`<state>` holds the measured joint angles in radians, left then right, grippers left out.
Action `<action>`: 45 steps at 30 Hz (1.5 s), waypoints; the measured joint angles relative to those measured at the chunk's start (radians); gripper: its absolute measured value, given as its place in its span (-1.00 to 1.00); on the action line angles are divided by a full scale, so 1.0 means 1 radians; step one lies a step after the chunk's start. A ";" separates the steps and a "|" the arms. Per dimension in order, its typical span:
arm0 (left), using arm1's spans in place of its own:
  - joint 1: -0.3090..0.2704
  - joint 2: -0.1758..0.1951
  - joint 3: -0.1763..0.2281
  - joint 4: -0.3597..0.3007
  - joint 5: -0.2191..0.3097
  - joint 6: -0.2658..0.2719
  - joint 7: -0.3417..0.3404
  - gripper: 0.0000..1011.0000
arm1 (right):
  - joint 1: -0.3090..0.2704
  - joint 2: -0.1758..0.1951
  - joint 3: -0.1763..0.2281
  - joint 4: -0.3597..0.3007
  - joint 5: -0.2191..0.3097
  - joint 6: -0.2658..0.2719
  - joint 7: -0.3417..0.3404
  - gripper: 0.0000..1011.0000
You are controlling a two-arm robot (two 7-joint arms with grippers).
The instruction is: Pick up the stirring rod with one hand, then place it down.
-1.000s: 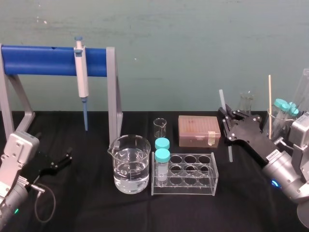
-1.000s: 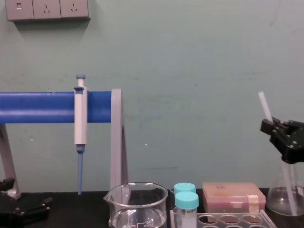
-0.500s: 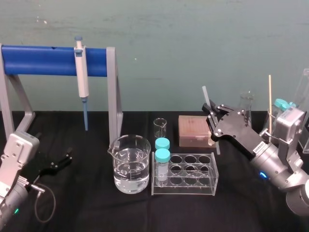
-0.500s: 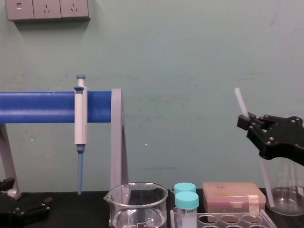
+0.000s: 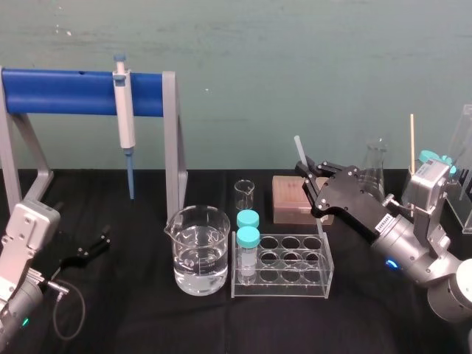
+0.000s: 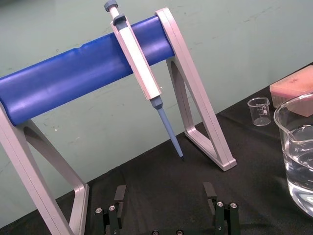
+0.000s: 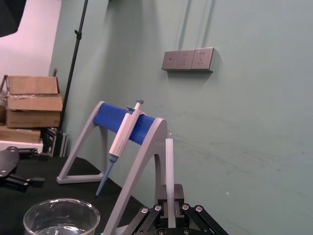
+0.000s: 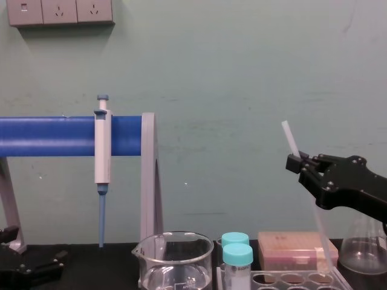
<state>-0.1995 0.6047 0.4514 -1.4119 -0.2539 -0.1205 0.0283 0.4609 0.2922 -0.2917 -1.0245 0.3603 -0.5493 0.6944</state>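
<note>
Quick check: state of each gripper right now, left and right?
Left gripper: open, holding nothing.
Right gripper: closed on the stirring rod, which stands near upright.

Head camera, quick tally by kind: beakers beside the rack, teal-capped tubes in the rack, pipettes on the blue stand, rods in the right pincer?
Beakers: 2, the water-filled beaker and the small beaker
Teal-capped tubes in the rack: 2
Pipette on the blue stand: 1
Stirring rod in the right pincer: 1
Total: 6
</note>
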 joint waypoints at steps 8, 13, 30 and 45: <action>0.000 0.000 0.000 0.000 0.000 0.000 0.000 0.98 | 0.039 -0.012 -0.020 0.072 0.041 -0.001 0.060 -0.86; 0.000 0.000 0.000 0.000 0.000 0.000 0.000 0.98 | 0.074 -0.024 -0.035 0.141 0.071 -0.005 0.113 -0.86; 0.000 0.000 0.000 0.000 0.000 0.000 0.000 0.98 | 0.145 -0.055 -0.059 0.320 0.097 -0.012 0.184 -0.86; 0.000 0.000 0.000 0.000 0.000 0.000 0.000 0.98 | 0.162 -0.060 -0.057 0.366 0.085 -0.013 0.187 -0.86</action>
<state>-0.1995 0.6047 0.4514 -1.4120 -0.2538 -0.1205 0.0283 0.6225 0.2318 -0.3482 -0.6582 0.4454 -0.5625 0.8818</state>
